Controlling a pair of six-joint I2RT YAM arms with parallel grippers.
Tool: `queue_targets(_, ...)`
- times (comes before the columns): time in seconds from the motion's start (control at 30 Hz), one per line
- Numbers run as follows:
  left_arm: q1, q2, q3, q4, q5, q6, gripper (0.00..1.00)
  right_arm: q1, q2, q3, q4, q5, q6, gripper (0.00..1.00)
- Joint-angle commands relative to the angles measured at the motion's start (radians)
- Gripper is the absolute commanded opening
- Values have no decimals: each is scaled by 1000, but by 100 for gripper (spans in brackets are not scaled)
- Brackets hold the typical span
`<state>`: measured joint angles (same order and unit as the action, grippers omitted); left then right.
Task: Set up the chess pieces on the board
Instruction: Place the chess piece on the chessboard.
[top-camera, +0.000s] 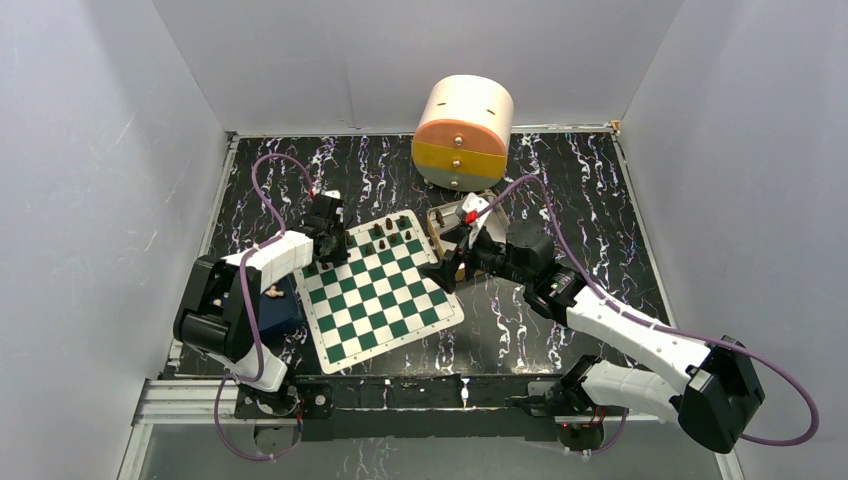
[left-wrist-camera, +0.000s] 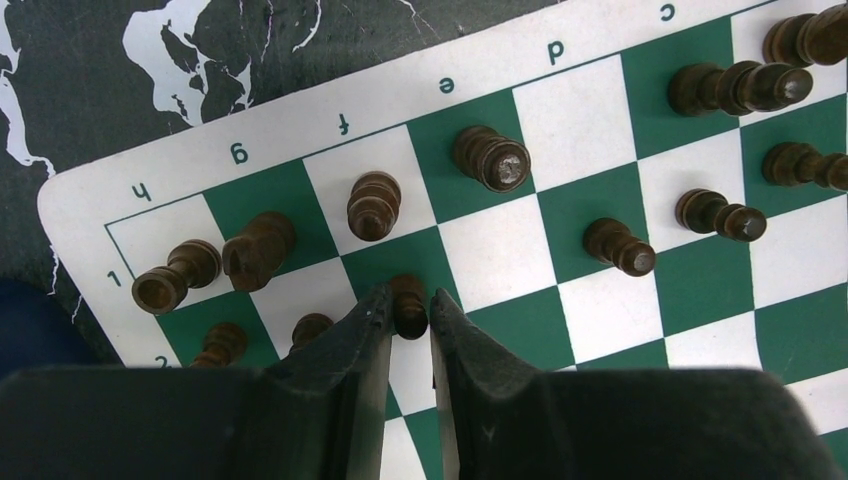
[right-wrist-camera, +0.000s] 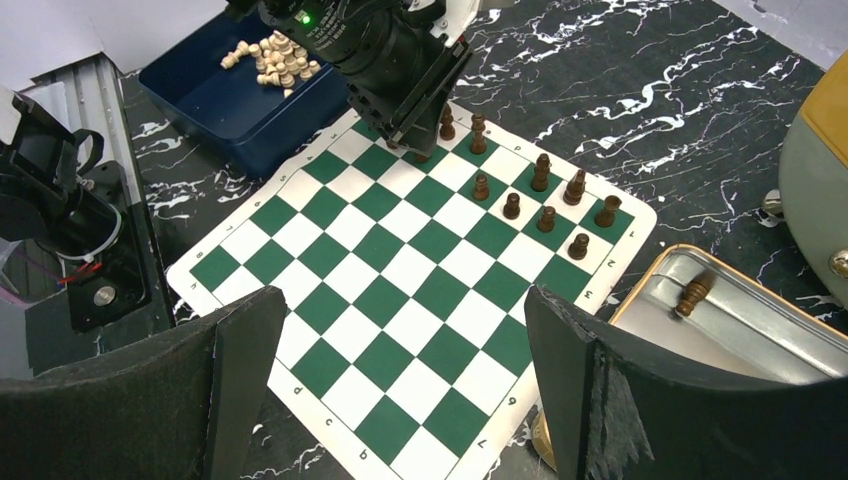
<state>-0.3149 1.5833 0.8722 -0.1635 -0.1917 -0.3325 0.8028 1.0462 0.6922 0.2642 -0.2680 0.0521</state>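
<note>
Left tool (left-wrist-camera: 410, 318): down low at the h-corner of the board (left-wrist-camera: 600, 330), fingers (left-wrist-camera: 372, 325) pressed in on a pawn (left-wrist-camera: 408, 303).
Pawn: upright on a green second-row square, just in front of the f-file man.
Right tool (right-wrist-camera: 400, 395): spread wide, nothing in it, hanging over the board's right edge near the tray (right-wrist-camera: 760, 335).
Pieces (right-wrist-camera: 545, 195): dark men bunched in the two rows at the left arm's end, and every other square is bare.
Left wrist alone shows: the pinch itself, the border letters h down to c, the row numbers 1 and 2, and two more pawns half hidden by the left finger.
Right wrist shows best: a stray piece (right-wrist-camera: 693, 293) lying on its side in the tray, and pale pieces (right-wrist-camera: 270, 55) heaped in the blue bin (right-wrist-camera: 215, 105).
Top view alone shows: both arms whole, the drum (top-camera: 462, 130) lying on its side at the far wall, and walls closing in three sides of the worktop (top-camera: 570, 190).
Edges: the bin sits just beside the board's left edge and the tray just beside its right corner. The h-corner's white border lies flat on the marbled worktop.
Open room: tight around the pawn, with neighbours behind and to its left. The middle and near half of the board lie wide open between the two arms.
</note>
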Motion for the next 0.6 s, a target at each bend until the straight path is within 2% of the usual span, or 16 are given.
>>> queue_targets(0.0,7,5,24,1,-3,-3,21,2,7,59,14,-15,-7,99)
queue_targets(0.23,7,-17,39,-31,-13,-3,31,2,12,61,17,1,55,99)
queue_targets(0.47,7,-96,80,-86,13,-8,38,2,49,90,-28,84,182,99)
queue_targets(0.57,7,-151,98,-111,27,-3,41,1,88,144,-113,183,265,99)
